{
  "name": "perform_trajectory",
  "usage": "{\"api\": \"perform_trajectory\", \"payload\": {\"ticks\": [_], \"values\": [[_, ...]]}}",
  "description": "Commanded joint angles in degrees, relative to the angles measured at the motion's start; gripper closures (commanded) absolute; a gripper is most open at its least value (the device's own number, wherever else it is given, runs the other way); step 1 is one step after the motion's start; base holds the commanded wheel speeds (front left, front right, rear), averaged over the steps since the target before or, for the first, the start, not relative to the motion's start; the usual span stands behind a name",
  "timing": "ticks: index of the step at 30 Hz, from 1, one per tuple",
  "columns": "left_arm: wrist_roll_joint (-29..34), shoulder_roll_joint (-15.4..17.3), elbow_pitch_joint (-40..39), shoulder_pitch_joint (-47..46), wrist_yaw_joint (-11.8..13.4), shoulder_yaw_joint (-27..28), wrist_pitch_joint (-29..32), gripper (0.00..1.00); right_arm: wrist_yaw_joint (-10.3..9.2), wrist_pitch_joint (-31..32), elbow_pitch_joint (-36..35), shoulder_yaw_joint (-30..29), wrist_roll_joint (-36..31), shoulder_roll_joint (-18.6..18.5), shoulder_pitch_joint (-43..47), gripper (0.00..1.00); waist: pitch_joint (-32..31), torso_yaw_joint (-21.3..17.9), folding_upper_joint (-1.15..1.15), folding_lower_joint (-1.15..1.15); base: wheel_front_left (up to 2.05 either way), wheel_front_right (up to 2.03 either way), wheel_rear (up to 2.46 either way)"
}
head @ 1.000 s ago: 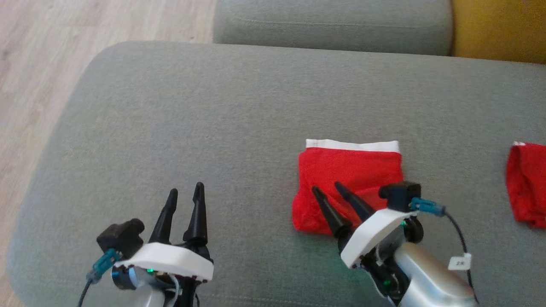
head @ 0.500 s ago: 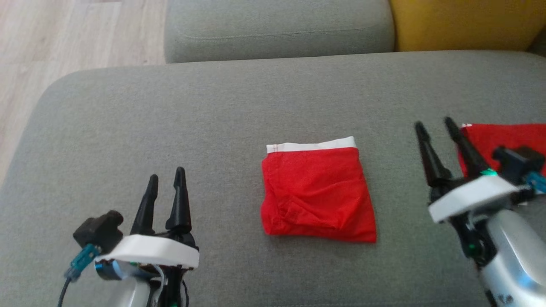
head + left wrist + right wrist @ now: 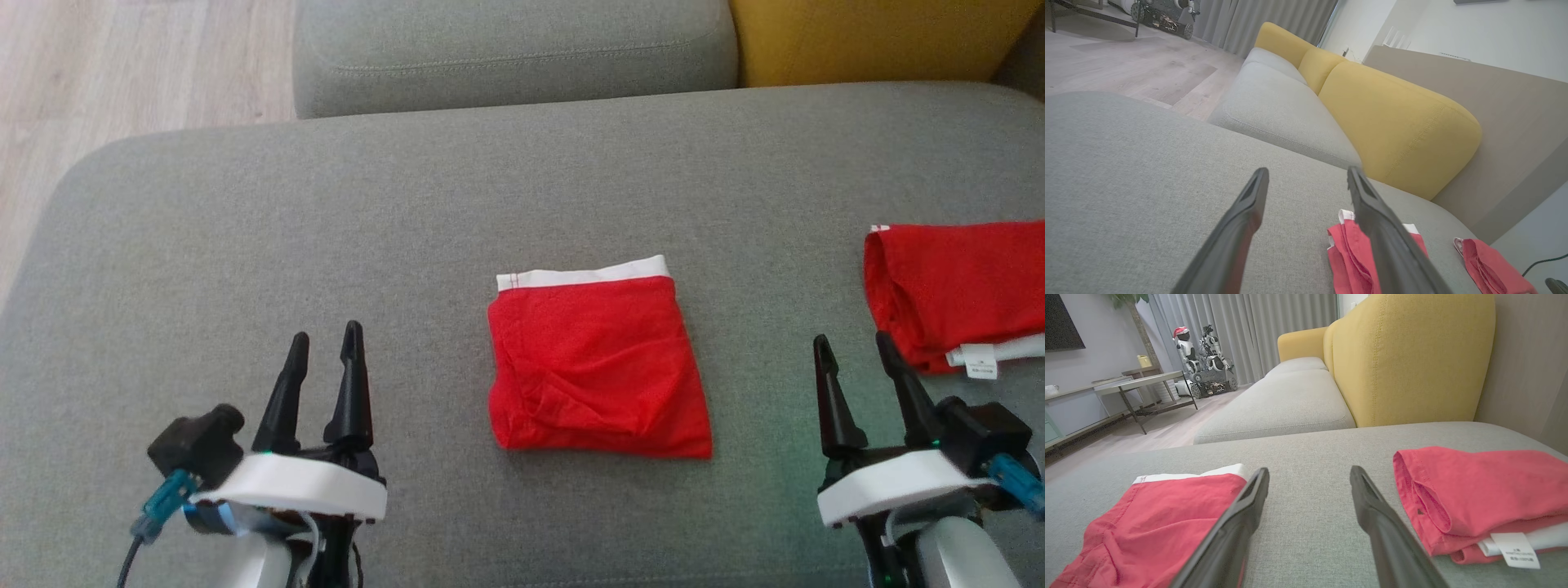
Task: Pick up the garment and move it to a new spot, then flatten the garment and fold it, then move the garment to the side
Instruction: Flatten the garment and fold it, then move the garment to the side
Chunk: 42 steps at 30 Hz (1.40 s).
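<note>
Two pincers hang low over the grey seat [image 3: 326, 204], and both have their two long dark fingers spread wide apart. The left pincer [image 3: 326, 331] is at 8 o'clock in the head view and holds nothing. The right pincer [image 3: 851, 337] is at 4 o'clock and holds nothing too. In the right wrist view there is bare grey seat between its fingers, with one red cloth on each side.

The garment [image 3: 596, 367] lies flat in the middle of the seat, between the two pincers and apart from both. It is red and folded into a rough square. A white band runs along its edge at 12 o'clock. There are soft wrinkles near its 7 o'clock corner.

A second red cloth [image 3: 955, 286] lies at 3 o'clock. It is folded too, and it runs off the side of the head view. A small white tag [image 3: 980, 359] sticks out at its near edge. A strip of bare seat lies between the two cloths.

There is lots of open seat from 9 to 11 o'clock. The seat has a rounded corner at 10 o'clock, and past it is a pale wooden floor [image 3: 122, 65]. At 12 o'clock sits another grey cushion [image 3: 514, 49]. At 1 o'clock is a yellow cushion [image 3: 865, 41]. The seat cloth looks rough and woven.
</note>
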Motion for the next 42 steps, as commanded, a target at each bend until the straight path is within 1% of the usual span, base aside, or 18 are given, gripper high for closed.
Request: {"api": "perform_trajectory", "payload": {"ticks": [1, 4, 8, 11, 17, 22, 27, 31, 32, 33, 39, 42], "values": [[0.7, 0.1, -1.8, -1.2, -0.5, 1.7, -0.7, 0.0, -0.04, -0.5, -2.5, 0.6, -0.6, 0.1, -1.3, 0.0, 0.2, 0.0, 0.0, 0.0, 0.0, 0.0, 0.0], [0.9, 0.1, -1.8, -1.4, -0.7, 1.3, -0.7, 0.0, -0.04, -0.1, -2.7, 0.4, -1.2, 1.0, -1.6, 0.0, 0.8, 0.3, 0.0, 0.0, 0.0, 0.0, 0.0], [1.1, 0.1, -1.6, -2.2, -0.9, 0.6, -0.7, 0.0, -0.04, 1.5, -2.0, 1.8, -0.3, 2.2, -3.2, 0.0, 2.3, 1.1, 0.0, 0.0, 0.0, 0.0, 0.0], [1.2, 0.1, -1.3, -2.8, -1.2, 0.0, -0.7, 0.0, -0.04, 3.4, 0.1, 3.6, 0.6, 3.0, -5.1, 0.0, 3.8, 2.0, 0.0, 0.0, 0.0, 0.0, 0.0], [1.3, 0.1, -0.5, -4.3, -1.6, -1.6, -0.7, 0.0, -0.04, 5.7, 6.8, 5.5, 4.3, 4.2, -9.7, 0.0, 6.6, 4.9, 0.0, 0.0, 0.0, 0.0, 0.0], [1.2, 0.1, -0.1, -5.1, -1.7, -2.0, -0.7, 0.0, -0.04, 7.1, 13.2, 6.4, 4.8, 4.5, -13.2, 0.0, 7.9, 6.9, 0.0, 0.0, 0.0, 0.0, 0.0], [1.0, 0.1, 0.2, -5.2, -1.5, -2.1, -0.7, 0.0, -0.04, 7.3, 19.0, 7.3, 5.4, 4.6, -15.3, 0.0, 7.9, 7.9, 0.0, 0.0, 0.0, 0.0, 0.0], [0.9, 0.1, 0.1, -5.1, -1.4, -2.0, -0.7, 0.0, -0.04, 6.7, 22.0, 8.8, 5.9, 4.7, -16.6, 0.0, 7.9, 7.9, 0.0, 0.0, 0.0, 0.0, 0.0], [0.9, 0.1, 0.1, -5.1, -1.3, -1.9, -0.7, 0.0, -0.04, 6.6, 22.6, 9.4, 5.6, 4.7, -16.9, 0.58, 7.9, 7.8, 0.0, 0.0, 0.0, 0.0, 0.0], [0.9, 0.1, 0.1, -5.1, -1.3, -1.9, -0.7, 0.0, -0.04, 6.2, 23.2, 10.1, 5.0, 4.7, -17.4, 1.0, 7.8, 7.6, 0.0, 0.0, 0.0, 0.0, 0.0], [1.0, 0.1, 0.0, -5.2, -1.2, -1.7, -0.7, 0.0, -0.04, 1.6, 25.3, 12.7, -1.3, 2.5, -19.9, 1.0, 7.5, 5.7, 0.0, 0.0, 0.0, 0.0, 0.0], [1.1, 0.1, -0.3, -5.2, -1.2, -1.5, -0.7, 0.0, -0.04, -0.1, 25.1, 14.3, -5.4, 0.0, -21.2, 1.0, 7.5, 4.1, 0.0, 0.0, 0.0, 0.0, 0.0]]}}
